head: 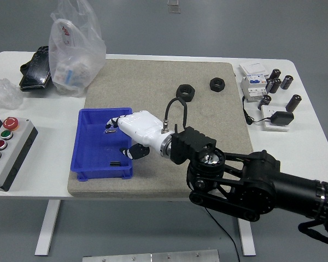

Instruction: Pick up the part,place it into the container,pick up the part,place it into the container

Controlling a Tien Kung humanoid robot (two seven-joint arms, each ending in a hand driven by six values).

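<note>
Two black hex nuts lie on the grey mat [208,125] at the back: a larger nut [185,91] and a smaller nut [217,83]. The blue container [87,158] stands on the mat's left front part. My right hand [120,139], white with black fingertips, hangs over the container's right wall, its fingers relaxed and holding nothing. A small dark piece [115,163] lies on the container floor just below the hand. My black right arm comes in from the lower right. The left arm does not show.
A clear plastic bag [74,49] and a black object [35,68] sit at the back left. A button box [5,150] stands at the left edge. On the right are a circuit breaker [254,82], several dark cylinders [279,82] and a black adapter [279,117].
</note>
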